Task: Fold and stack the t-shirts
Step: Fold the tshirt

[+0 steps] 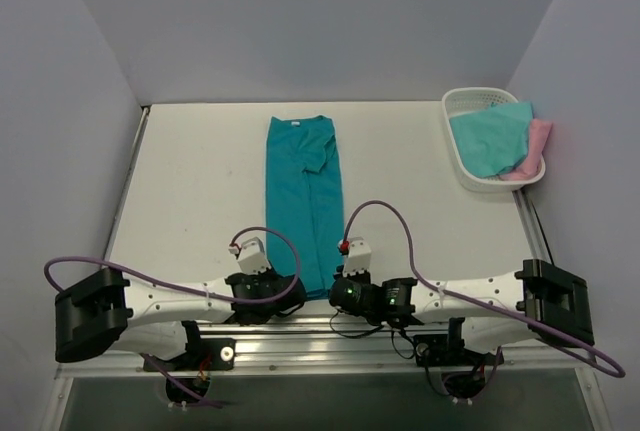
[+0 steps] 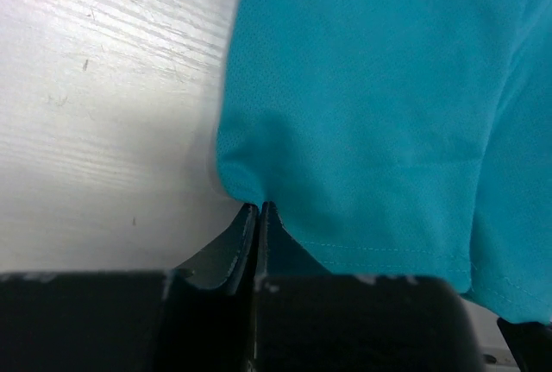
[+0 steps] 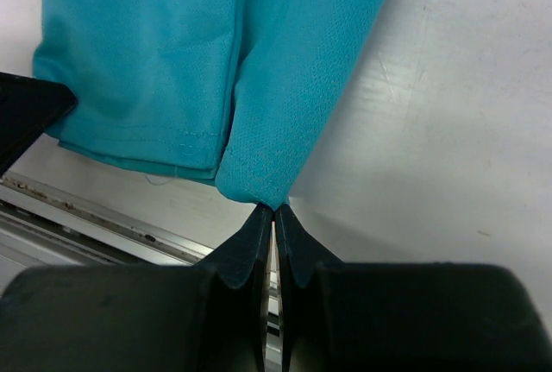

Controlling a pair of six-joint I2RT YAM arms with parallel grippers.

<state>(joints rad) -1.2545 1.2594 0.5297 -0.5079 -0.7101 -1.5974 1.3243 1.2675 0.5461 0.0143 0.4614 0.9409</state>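
Note:
A deep teal t-shirt lies folded into a long narrow strip down the middle of the table, collar end far, hem end near the arms. At the near left corner of that hem my left gripper is shut; in the left wrist view the fingers pinch the cloth's edge at the gripper. My right gripper is shut on the near right corner, with the folded cloth bunched at its tips. A lighter aqua t-shirt and a pale pink t-shirt lie in the basket.
A white slotted basket stands at the back right corner of the table. The table's metal front rail runs just in front of the hem. Grey walls close in the left, right and far sides.

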